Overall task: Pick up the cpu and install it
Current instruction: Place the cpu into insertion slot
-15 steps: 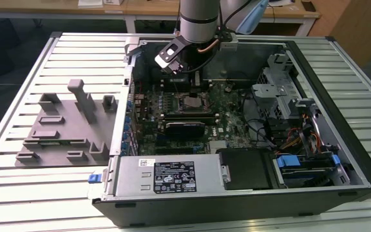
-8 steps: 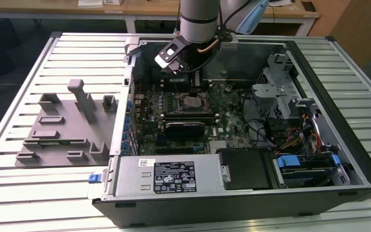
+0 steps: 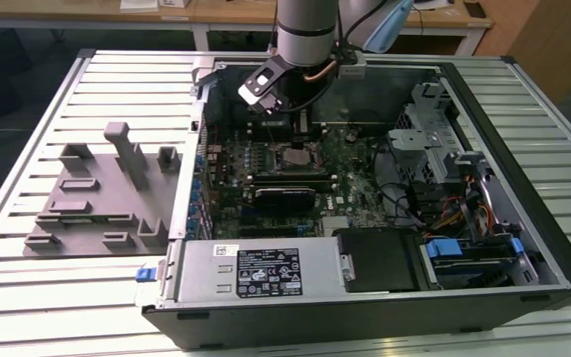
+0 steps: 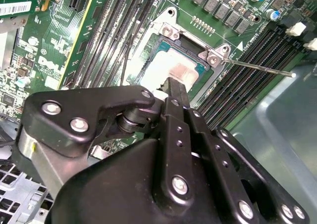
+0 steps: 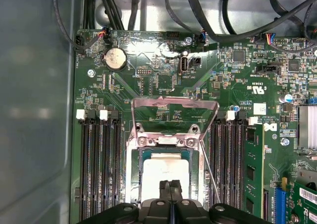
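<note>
The cpu is a pale silver square lying flat in the motherboard socket inside the open computer case. In the second wrist view the cpu sits between the socket's metal brackets. My gripper is shut, its two black fingers pressed together with nothing between them. Its tips hang right over the chip's edge; I cannot tell whether they touch it. In the exterior view the gripper is just beyond the socket.
The socket's metal load plate stands raised and its thin lever rod sticks out sideways. Memory slots flank the socket. A grey box with a large black label fills the front left part of the case. A grey fixture block sits on the slatted table.
</note>
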Robot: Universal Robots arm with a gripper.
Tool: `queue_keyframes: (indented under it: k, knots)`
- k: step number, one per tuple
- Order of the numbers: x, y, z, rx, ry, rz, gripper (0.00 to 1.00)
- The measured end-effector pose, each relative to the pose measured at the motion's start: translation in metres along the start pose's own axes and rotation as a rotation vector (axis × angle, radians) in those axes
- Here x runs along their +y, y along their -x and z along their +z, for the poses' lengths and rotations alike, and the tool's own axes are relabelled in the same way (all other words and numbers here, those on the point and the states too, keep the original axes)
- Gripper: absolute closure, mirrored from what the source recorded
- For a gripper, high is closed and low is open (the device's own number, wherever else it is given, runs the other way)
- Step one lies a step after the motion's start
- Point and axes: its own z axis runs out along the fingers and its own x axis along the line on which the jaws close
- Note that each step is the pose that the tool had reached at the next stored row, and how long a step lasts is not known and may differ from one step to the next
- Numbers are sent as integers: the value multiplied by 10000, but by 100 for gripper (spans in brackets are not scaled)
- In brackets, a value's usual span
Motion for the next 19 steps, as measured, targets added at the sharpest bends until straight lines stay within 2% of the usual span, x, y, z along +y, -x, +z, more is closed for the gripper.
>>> queue_keyframes:
  k: [5,13,19]
  knots:
    - [2,0,53,0,0,-2,89]
    - [22,-2,90,0,0,-2,89]
    - [21,-3,162,0,-1,-3,89]
